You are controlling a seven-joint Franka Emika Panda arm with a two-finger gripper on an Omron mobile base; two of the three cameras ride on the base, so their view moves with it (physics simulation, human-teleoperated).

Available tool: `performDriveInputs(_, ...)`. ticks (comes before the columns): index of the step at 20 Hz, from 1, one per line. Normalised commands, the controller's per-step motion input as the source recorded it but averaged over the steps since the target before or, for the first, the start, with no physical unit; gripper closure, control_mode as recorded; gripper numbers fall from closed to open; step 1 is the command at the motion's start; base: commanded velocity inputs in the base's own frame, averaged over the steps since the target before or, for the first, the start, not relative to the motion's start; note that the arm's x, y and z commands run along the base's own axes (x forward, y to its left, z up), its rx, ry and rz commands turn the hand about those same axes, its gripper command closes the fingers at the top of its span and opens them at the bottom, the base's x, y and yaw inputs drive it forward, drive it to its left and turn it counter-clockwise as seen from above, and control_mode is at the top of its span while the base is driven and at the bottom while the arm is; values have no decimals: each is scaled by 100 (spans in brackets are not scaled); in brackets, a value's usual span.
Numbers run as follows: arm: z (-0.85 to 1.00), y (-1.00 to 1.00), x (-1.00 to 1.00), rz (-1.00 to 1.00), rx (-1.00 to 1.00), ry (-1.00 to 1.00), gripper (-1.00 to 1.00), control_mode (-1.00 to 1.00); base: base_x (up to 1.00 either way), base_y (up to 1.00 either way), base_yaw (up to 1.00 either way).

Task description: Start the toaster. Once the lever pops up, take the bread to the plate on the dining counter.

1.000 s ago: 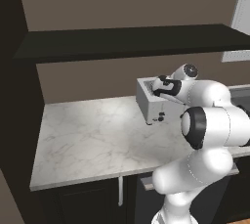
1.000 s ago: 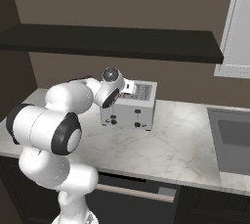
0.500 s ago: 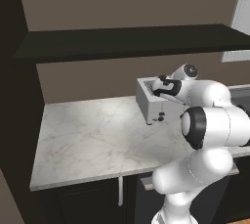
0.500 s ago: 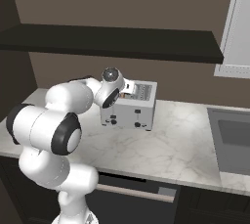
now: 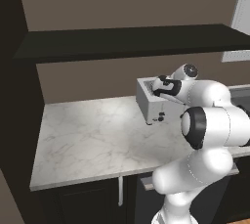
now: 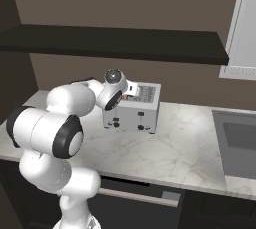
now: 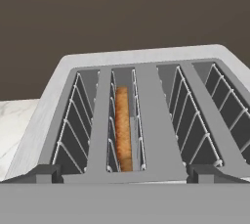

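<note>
Right now, a white robot arm with dark joints reaches over a marble surface toward the toaster, a boxy silver-grey unit standing near the brown back wall. From the left base camera the toaster is half hidden behind the arm's wrist; from the right base camera its front face shows small dark knobs and levers, and the arm's hand sits at its top left corner. The jaws are spread wide apart, holding nothing; in the hand camera the two dark fingertips stand at the lower left and lower right, just above the toaster's near edge.

Looking down from the hand camera, the toaster shows four long slots lined with wire guides. The bread, a tan-brown slice seen edge-on, stands upright inside the second slot from the left, sunk low between the wires. The other three slots hold only their wire racks.

A long dark shelf runs along the wall above the toaster. In the right base camera a sink basin is set into the surface well to the right of the toaster, and dark cabinet fronts sit below the marble edge.
</note>
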Motion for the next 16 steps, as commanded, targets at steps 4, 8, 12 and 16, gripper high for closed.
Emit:
performDriveInputs(4,0,0,0,0,0,0,-100,-100,0,0,0)
performDriveInputs(8,0,0,0,0,0,0,-100,-100,0,0,0)
performDriveInputs(12,0,0,0,0,0,0,-100,-100,0,0,0)
performDriveInputs(16,0,0,0,0,0,0,-100,-100,0,0,0)
